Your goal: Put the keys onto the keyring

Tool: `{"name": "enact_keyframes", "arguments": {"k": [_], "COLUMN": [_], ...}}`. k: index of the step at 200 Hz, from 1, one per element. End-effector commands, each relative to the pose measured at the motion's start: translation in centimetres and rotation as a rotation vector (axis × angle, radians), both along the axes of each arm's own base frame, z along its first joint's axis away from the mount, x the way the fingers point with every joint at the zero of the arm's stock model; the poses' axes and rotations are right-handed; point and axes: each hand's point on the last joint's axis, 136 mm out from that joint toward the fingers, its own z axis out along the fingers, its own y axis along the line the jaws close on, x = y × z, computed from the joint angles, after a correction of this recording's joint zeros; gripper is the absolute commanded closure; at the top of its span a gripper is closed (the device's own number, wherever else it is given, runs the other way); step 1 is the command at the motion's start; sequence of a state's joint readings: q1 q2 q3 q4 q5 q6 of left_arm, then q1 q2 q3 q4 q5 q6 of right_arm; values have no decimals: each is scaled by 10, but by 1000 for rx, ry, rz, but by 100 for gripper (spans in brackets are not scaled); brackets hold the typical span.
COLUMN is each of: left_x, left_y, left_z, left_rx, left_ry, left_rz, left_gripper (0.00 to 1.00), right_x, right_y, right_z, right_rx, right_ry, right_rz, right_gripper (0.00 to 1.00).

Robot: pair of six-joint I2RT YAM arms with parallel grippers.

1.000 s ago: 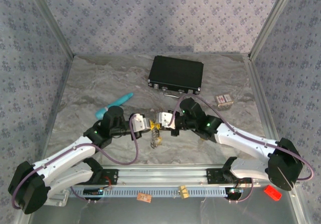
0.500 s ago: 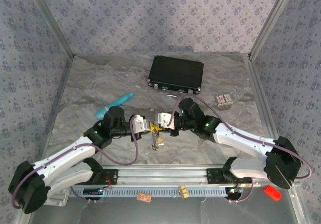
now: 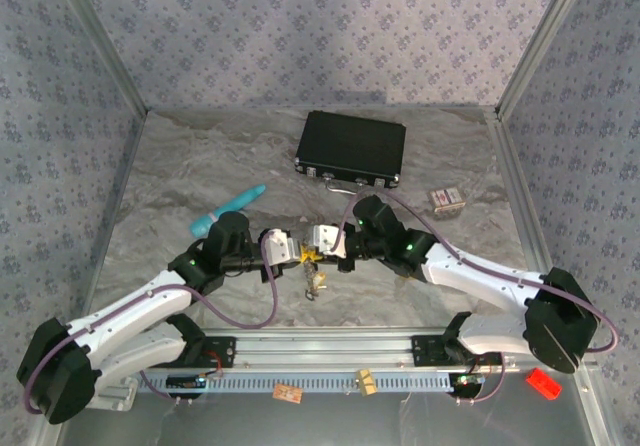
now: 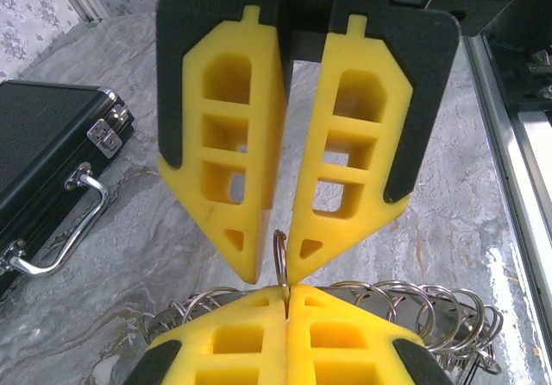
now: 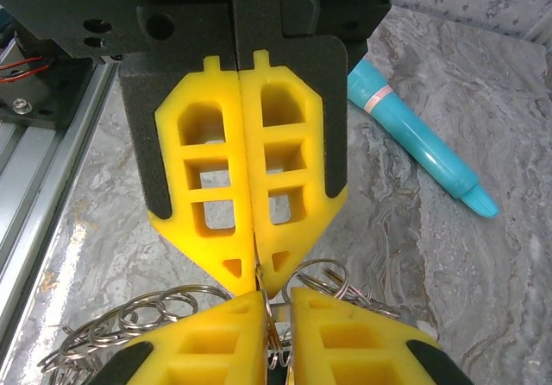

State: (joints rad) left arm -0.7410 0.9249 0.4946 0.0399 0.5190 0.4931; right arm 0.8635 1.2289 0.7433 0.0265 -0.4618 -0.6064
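Keyring, a thin silver loop, is held upright over the middle of the table, pinched by the pressed-together pads of the left gripper. It is straddled by the right gripper, met tip to tip with the left, its 2 pads set slightly apart. A bunch of silver rings is spread beside the left pads. Keys are seen as a small tan cluster just below the grippers, too small for detail. Black case is placed behind, teal stick further left.

Bright, even overhead light, soft shadows, wrist views sharp up close
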Motion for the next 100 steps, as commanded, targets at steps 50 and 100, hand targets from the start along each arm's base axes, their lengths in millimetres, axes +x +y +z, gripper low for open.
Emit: {"name": "enact_keyframes", "arguments": {"k": [50, 100], "left_x": [4, 4], "left_y": [-2, 26], "left_z": [30, 50], "left_rx": [-49, -115], "left_ry": [-77, -83], "left_rz": [19, 177], "left_gripper": [59, 8], "right_x": [9, 37], "right_y": [-4, -48], "right_z": [8, 27], "right_rx": [3, 36], "right_ry": [-49, -105], "right_rz": [-39, -252], "right_gripper": [100, 100]}}
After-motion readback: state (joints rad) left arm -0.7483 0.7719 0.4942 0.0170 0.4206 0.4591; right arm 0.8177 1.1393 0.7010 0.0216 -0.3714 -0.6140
